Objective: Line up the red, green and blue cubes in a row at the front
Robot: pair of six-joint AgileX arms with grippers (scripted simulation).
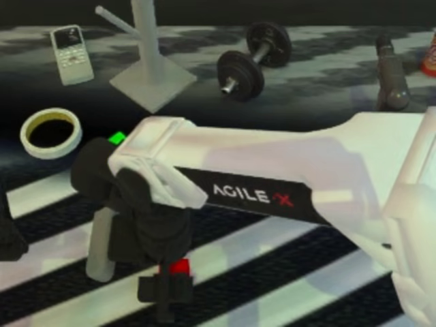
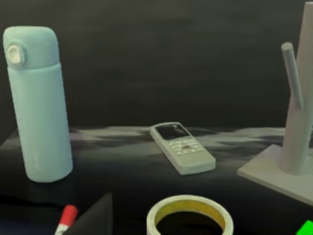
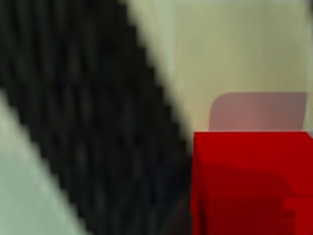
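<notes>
My right arm reaches across the table to the front left, and its gripper (image 1: 165, 289) hangs low over the striped cloth. The red cube (image 1: 179, 267) sits right against it; in the right wrist view the red cube (image 3: 252, 181) fills the lower corner, off to one side. Only a corner of the green cube (image 1: 117, 138) shows behind the right arm's wrist, and it also shows as a green cube (image 2: 306, 228) at the edge of the left wrist view. The blue cube is hidden. My left arm (image 1: 8, 238) is parked at the left edge, open, with one finger (image 2: 93, 218) showing.
A tape ring (image 1: 51, 132) lies back left, near a white remote (image 1: 71, 54) and a white stand (image 1: 153, 75). A black dumbbell (image 1: 252, 60) and a dark tool (image 1: 392, 75) lie at the back. A pale blue flask (image 2: 39, 103) and a red-tipped marker (image 2: 66, 219) show in the left wrist view.
</notes>
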